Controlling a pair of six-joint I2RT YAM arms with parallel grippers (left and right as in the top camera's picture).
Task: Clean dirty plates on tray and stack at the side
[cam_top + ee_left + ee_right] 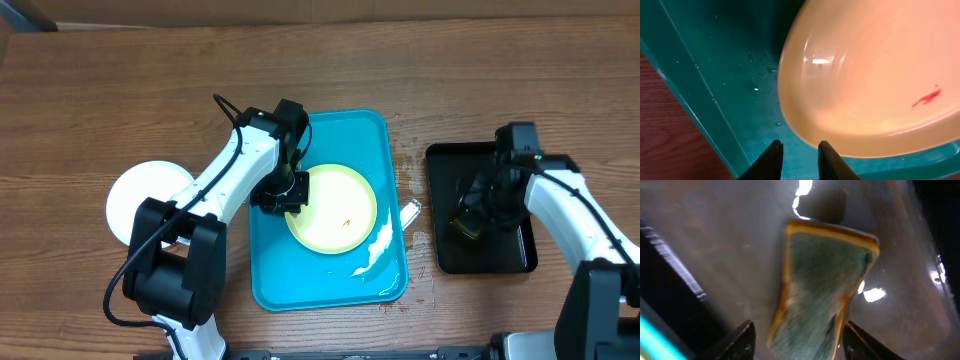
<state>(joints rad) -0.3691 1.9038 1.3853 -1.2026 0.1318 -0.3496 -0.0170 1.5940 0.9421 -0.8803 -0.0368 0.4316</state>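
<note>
The left gripper is hanging just beside the left rim of the pale yellow-green plate, its two fingers standing slightly apart with nothing between them. The right gripper is hovering with its fingers spread wide on either side of the sponge, gripping nothing. The sponge is lying on the glistening floor of the black tray, off to the right.

The plate is lying flat in the middle of the turquoise tray and is carrying an orange-red speck right of its centre, so it is not yet clean. A white plate is sitting on the table, well to the left of the tray.

The yellow-green plate is looking like thin, stiff plastic: probably light, glossy and slippery, more so with droplets beading on the tray beside it. Lying flat, it is offering only its rim, so the likely hold is at that left edge, one finger under the lip and one over the inner wall. A shallow pinch may be prone to sliding off. Being light, it would probably skate under a scrubbing push unless pinned. The sponge is looking soft and should squash between the fingers.
</note>
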